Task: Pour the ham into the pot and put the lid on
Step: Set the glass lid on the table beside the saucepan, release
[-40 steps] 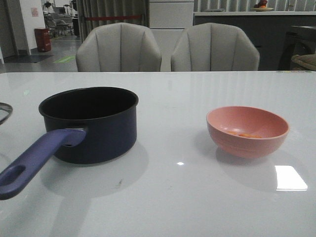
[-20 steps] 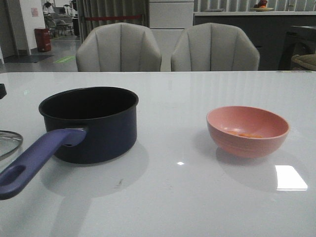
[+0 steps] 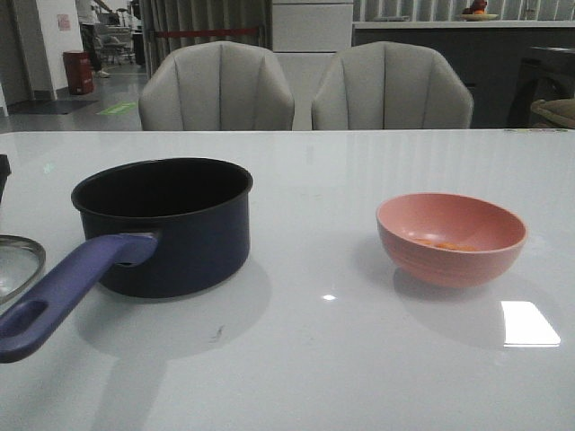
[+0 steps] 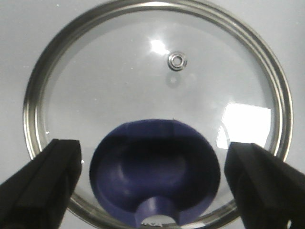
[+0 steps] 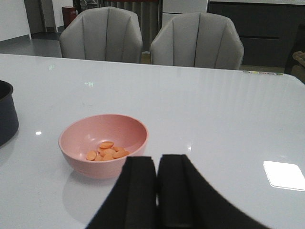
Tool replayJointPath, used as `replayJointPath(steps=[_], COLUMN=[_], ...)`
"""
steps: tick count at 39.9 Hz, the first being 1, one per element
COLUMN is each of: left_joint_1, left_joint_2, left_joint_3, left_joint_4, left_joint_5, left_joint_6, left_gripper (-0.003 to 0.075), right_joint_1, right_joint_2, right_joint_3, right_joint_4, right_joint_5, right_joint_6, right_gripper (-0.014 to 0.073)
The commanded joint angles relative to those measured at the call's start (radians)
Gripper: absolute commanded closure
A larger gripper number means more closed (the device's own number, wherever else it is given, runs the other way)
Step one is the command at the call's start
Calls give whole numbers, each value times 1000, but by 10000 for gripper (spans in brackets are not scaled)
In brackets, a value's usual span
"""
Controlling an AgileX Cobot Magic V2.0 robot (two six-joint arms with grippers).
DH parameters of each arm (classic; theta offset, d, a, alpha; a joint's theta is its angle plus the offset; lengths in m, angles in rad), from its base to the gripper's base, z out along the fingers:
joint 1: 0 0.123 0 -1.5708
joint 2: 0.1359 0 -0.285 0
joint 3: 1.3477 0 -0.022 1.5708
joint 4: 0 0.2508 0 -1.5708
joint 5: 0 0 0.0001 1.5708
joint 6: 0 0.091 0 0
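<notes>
Lid (image 3: pixel 18 268) edged nearer pot (image 3: pixel 166 224); left end effector (image 4: pixel 152 186) spread, right end effector (image 5: pixel 157 191) pressed together.

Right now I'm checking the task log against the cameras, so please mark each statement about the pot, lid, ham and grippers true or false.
1. The ham lies in the pink bowl. True.
2. The lid sits on the pot. False: it lies beside the pot, which is uncovered.
3. The left gripper is open around the lid's blue knob. True.
4. The right gripper holds the bowl. False: it is shut, holding nothing.
</notes>
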Motion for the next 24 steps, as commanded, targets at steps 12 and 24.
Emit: replayJointPath(steps=[12, 24], left_joint_1=[-47, -54], left_joint_2=[-359, -713], left_joint_3=[57, 327], left_joint_4=[-9, -9], left_joint_5=[-77, -338], left_joint_6=[59, 59], left_gripper=[103, 103], right_joint_1=[1, 1], right_joint_2=[-19, -19], right_joint_3=[-5, -5], right_joint_4=[-11, -11], right_joint_5=[-82, -82], right_joint_6=[-1, -1], right_gripper=[437, 437])
